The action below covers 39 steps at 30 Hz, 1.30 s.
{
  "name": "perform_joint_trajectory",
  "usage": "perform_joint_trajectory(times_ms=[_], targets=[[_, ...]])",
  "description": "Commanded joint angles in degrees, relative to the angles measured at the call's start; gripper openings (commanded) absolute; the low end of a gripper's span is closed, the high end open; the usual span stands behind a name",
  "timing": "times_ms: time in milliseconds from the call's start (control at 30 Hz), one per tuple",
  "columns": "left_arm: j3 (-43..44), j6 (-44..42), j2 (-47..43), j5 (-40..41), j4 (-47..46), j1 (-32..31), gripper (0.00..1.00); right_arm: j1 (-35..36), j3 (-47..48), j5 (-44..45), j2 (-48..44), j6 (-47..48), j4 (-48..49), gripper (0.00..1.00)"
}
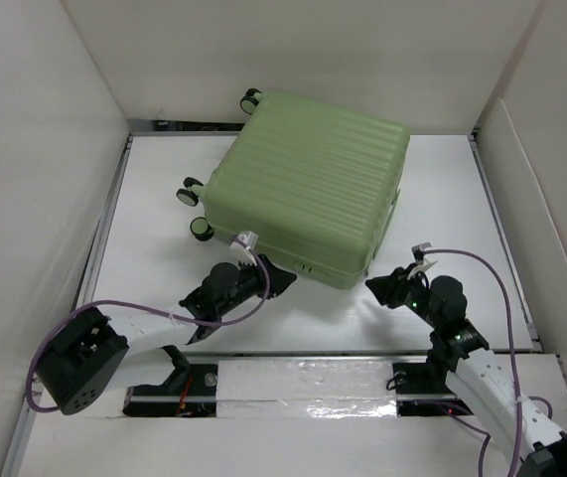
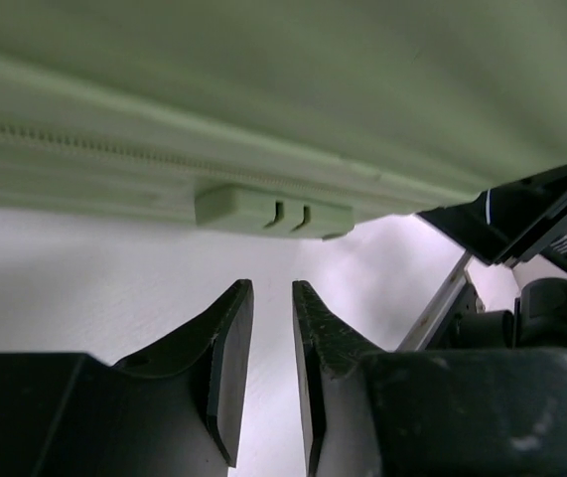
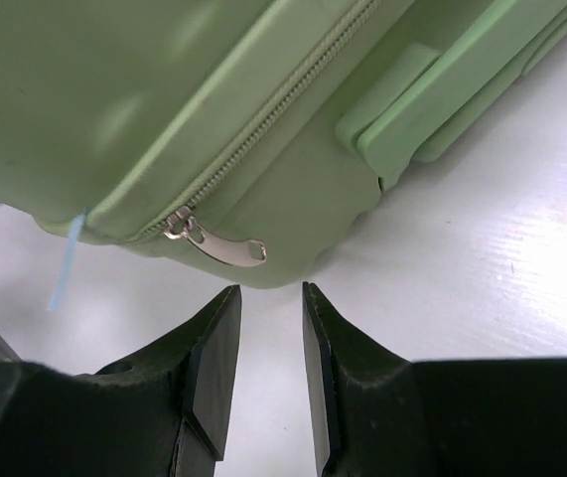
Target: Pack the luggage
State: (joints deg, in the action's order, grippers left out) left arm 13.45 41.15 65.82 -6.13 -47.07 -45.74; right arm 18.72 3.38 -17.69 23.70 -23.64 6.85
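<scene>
Luggage (image 1: 313, 179) lies shut, flat on the table (image 1: 452, 288), far centre. Left gripper (image 2: 272, 288) sits at its near-left edge, fingers narrowly apart and empty. Right gripper (image 3: 270, 291) is apart and empty, just short of the zip pull (image 3: 221, 245). Best approach, as I judge it: square the jaws across the pull's flat tab before closing.

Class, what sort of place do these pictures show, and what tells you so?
Most likely a robot test cell: a white table fenced by plain white panels, a left arm and right arm bolted at its near edge, one green suitcase.
</scene>
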Motion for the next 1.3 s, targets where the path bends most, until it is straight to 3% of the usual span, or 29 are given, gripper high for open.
perform_joint_trajectory(times_ms=[0, 167, 600, 900, 1033, 1267], targets=[[2.2, -1.4, 0.1, 1.3, -4.6, -0.3, 0.21, -0.2, 4.3, -1.9, 3.4, 4.4, 5.1, 0.37], [2.1, -1.2, 1.2, 1.0, -5.1, -0.9, 0.23, -0.2, 5.4, -3.0, 9.4, 6.1, 9.2, 0.37], [4.5, -2.0, 4.1, 3.0, -4.6, -3.0, 0.23, -0.2, 6.3, -2.8, 9.9, 7.2, 11.9, 0.36], [4.8, -2.0, 5.4, 2.4, -5.1, -3.0, 0.23, -0.2, 6.2, -5.6, 13.3, 7.2, 17.1, 0.25], [4.9, -2.1, 5.4, 2.2, -4.8, -3.0, 0.23, -0.2, 5.2, -8.1, 11.1, 6.7, 16.1, 0.28], [4.7, -2.2, 5.5, 2.6, -4.7, -4.1, 0.23, -0.2, 3.4, -3.5, 4.2, 7.5, 15.6, 0.31]])
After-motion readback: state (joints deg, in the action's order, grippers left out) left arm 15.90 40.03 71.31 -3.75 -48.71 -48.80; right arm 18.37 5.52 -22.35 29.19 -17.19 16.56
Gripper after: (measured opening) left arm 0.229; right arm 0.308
